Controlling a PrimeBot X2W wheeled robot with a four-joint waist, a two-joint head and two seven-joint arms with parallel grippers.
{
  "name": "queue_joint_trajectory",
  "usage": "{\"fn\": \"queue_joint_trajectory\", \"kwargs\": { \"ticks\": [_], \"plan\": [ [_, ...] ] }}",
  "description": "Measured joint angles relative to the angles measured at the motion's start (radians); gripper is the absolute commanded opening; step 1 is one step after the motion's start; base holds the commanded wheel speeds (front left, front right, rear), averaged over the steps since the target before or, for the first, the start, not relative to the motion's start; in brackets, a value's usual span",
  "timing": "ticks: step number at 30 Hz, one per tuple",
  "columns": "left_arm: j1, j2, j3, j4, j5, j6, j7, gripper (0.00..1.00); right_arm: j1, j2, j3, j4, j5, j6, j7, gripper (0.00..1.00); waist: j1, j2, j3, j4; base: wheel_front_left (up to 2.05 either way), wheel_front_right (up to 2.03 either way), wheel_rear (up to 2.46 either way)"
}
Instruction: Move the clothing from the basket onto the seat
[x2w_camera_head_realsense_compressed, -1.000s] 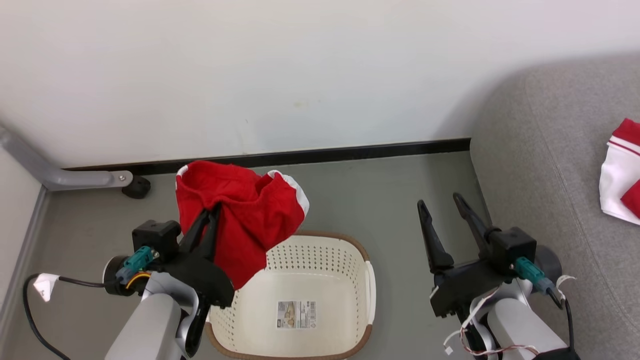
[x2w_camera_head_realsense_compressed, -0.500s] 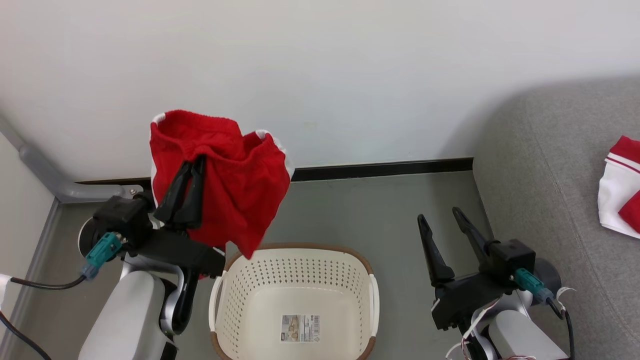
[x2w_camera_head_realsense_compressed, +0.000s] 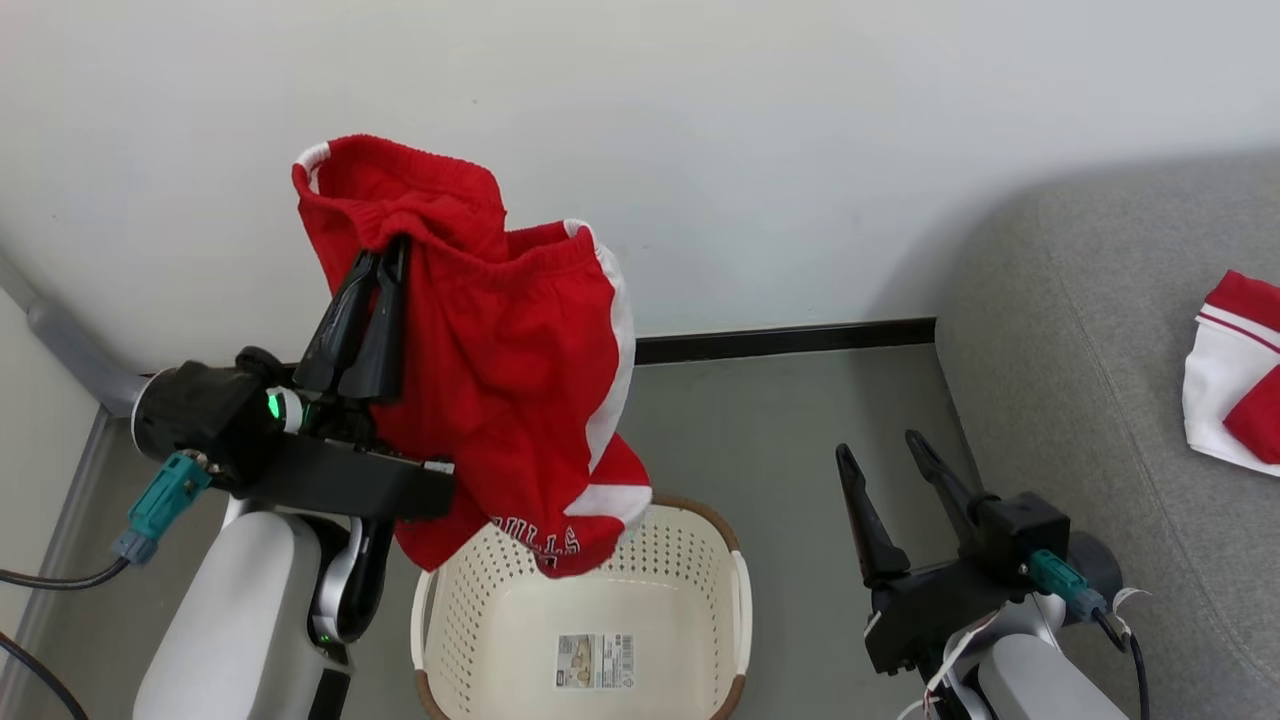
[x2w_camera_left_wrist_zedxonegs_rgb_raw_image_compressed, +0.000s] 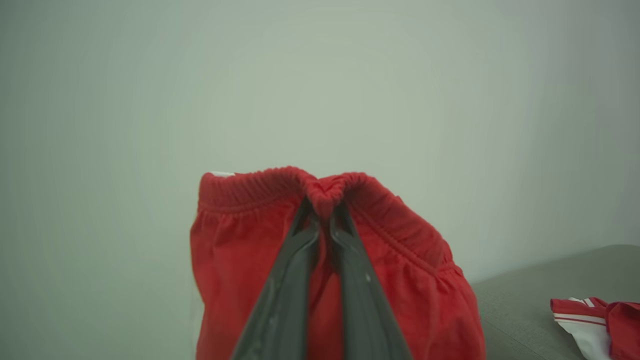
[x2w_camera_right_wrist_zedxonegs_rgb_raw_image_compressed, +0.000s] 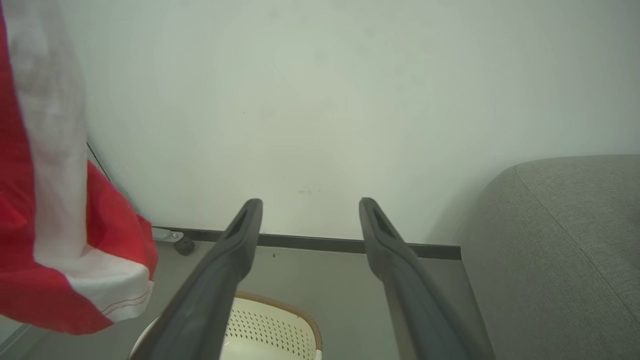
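A red garment of the clothing (x2w_camera_head_realsense_compressed: 500, 370) with white side panels hangs by its waistband, its hem just above the basket's rim. My left gripper (x2w_camera_head_realsense_compressed: 385, 255) is shut on that waistband (x2w_camera_left_wrist_zedxonegs_rgb_raw_image_compressed: 325, 192). The cream perforated basket (x2w_camera_head_realsense_compressed: 735, 610) with a brown rim stands on the floor, nothing lying inside, a barcode sticker on its bottom. A second red-and-white garment (x2w_camera_head_realsense_compressed: 1235, 375) lies on the grey seat (x2w_camera_head_realsense_compressed: 1080, 330) at the right. My right gripper (x2w_camera_head_realsense_compressed: 880, 447) hovers open between basket and seat, its fingers (x2w_camera_right_wrist_zedxonegs_rgb_raw_image_compressed: 240, 240) spread with nothing between them.
A white wall with a dark baseboard (x2w_camera_head_realsense_compressed: 790, 338) runs behind the basket. A grey metal bar (x2w_camera_head_realsense_compressed: 60, 345) slants down the wall at the left. The grey floor (x2w_camera_head_realsense_compressed: 780, 420) lies between basket and seat.
My left gripper has lifted the red garment higher above the basket, and the cloth has unfurled to hang longer. The right gripper has stayed put. The camera shifted slightly.
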Motion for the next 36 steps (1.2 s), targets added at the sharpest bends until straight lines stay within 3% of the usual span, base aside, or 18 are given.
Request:
{"fn": "queue_joint_trajectory", "kwargs": {
  "ticks": [14, 25, 36],
  "plan": [
    [-0.006, 0.004, 0.002, -0.058, 0.000, 0.017, 0.032, 0.00, -0.001, 0.002, -0.005, -0.007, 0.000, 0.011, 0.000, 1.00, 0.0000, 0.0000, 0.006, -0.010, 0.00, 0.00, 0.00],
    [-0.008, 0.002, -0.012, -0.070, 0.000, 0.025, 0.057, 0.00, -0.053, 0.011, 0.091, -0.090, -0.002, 0.114, 0.000, 1.00, 0.0000, 0.0000, 0.010, -0.004, 0.00, 0.00, 0.00],
    [-0.025, -0.020, -0.059, -0.081, 0.018, 0.025, 0.076, 0.00, -0.146, 0.011, 0.233, -0.071, -0.009, 0.139, 0.000, 1.00, 0.0000, 0.0000, 0.010, 0.021, 0.00, 0.00, 0.00]
  ]
}}
